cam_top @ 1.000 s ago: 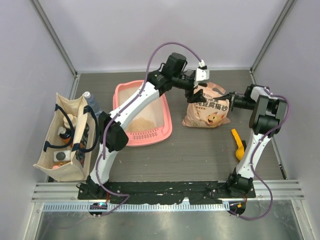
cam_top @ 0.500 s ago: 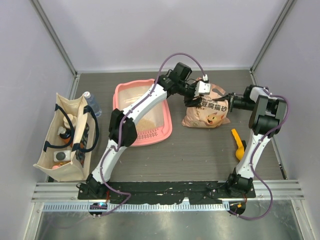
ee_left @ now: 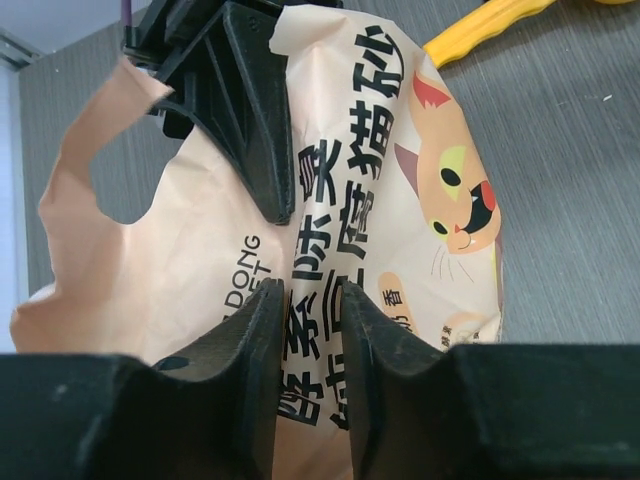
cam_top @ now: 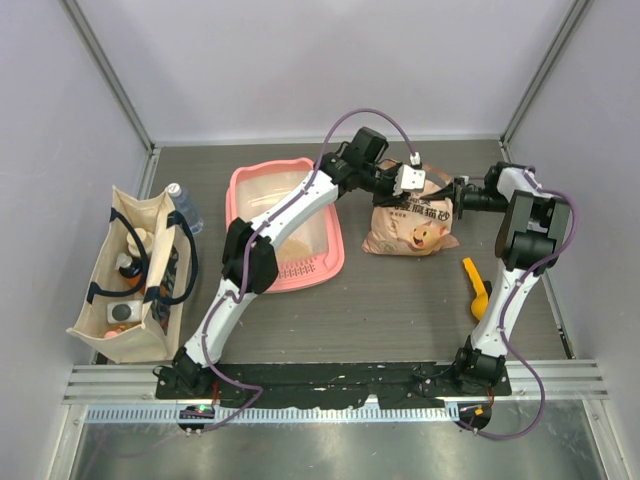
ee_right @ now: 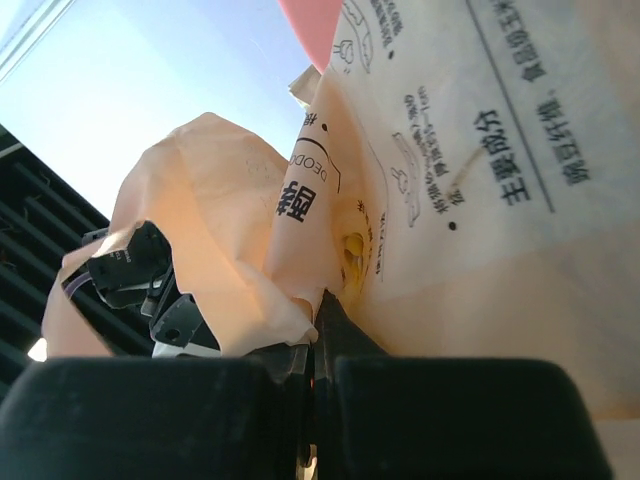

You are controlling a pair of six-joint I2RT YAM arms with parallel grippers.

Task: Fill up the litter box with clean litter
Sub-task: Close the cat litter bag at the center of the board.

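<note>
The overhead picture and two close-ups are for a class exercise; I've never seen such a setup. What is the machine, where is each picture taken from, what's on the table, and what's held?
It is a robot: two arms bolted at the near edge of a table, a left arm and a right arm, each ending in a two-fingered tool. The overhead picture comes from a fixed camera above and behind them; each close-up comes from a camera on one wrist. On the table are a pink litter box holding some clean litter, a peach litter bag with a cartoon cat, a yellow scoop and a tote bag. The right tool is shut on the bag's crumpled top. The left tool has a fold of the bag between its fingers; how firmly, I cannot tell.
</note>
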